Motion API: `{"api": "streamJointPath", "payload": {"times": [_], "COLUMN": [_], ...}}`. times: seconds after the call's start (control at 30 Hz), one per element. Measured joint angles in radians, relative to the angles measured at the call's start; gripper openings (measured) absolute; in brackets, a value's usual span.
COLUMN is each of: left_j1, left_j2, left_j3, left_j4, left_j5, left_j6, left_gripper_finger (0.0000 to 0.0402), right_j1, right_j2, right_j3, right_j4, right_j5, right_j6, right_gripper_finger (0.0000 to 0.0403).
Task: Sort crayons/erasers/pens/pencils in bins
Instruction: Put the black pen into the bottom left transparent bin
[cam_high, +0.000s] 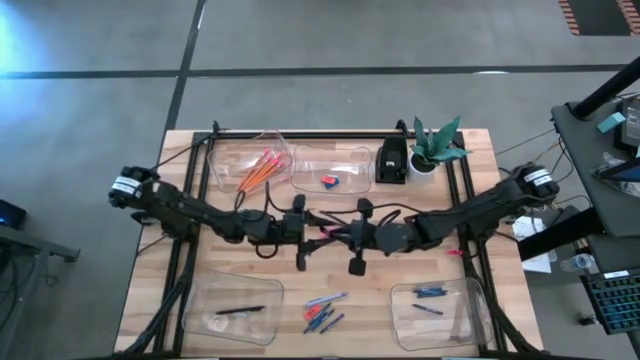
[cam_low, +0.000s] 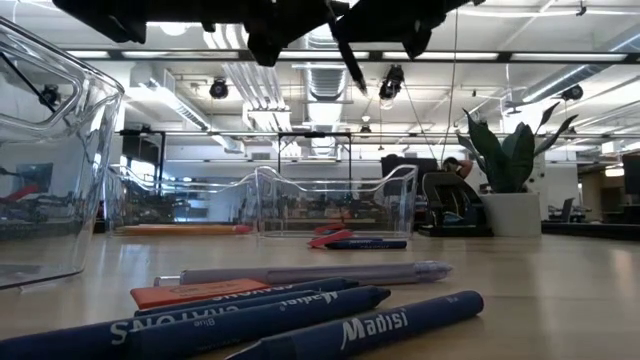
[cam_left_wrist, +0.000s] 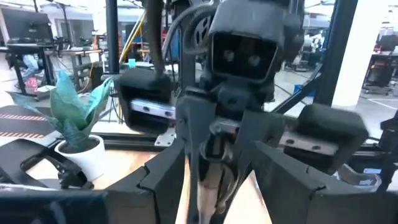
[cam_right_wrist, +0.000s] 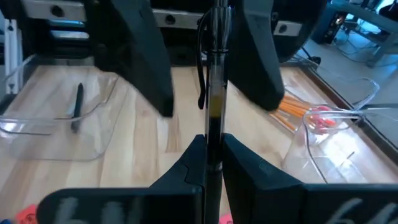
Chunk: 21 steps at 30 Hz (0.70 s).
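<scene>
Mid-tabletop handover: right pincer (cam_right_wrist: 208, 155) clamped on pen (cam_right_wrist: 214, 93), pen's long axis pointing toward left arm. Left pincer (cam_high: 300, 232) part open, just beside pen, clear of it. Pen bin (cam_high: 235, 310) near-left; left arm nearer.

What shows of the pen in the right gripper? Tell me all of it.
The pen is slim, with a clear-looking barrel, dark core, black clip and yellowish band. The right gripper is shut on one end, holding it above the middle of the table. Its other end lies between the left gripper's open fingers, which stand clear of it.
</scene>
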Motion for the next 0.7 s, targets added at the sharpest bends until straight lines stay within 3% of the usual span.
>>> {"api": "streamJointPath", "payload": {"times": [0.37,0.7], "left_j1": [0.0,0.0], "left_j2": [0.004,0.003], "left_j3": [-0.002,-0.006], "left_j4": [-0.011,-0.011], "left_j5": [-0.002,-0.008], "left_j6": [-0.006,-0.005], "left_gripper_finger": [0.0163,0.004], "right_j1": [0.0,0.0], "right_j2": [0.017,0.017], "right_j3": [0.035,0.035], "right_j4": [0.001,-0.006], "right_j5": [0.008,0.013], "right_j6": [-0.033,-0.032], "right_gripper_finger": [0.0023,0.0023]}}
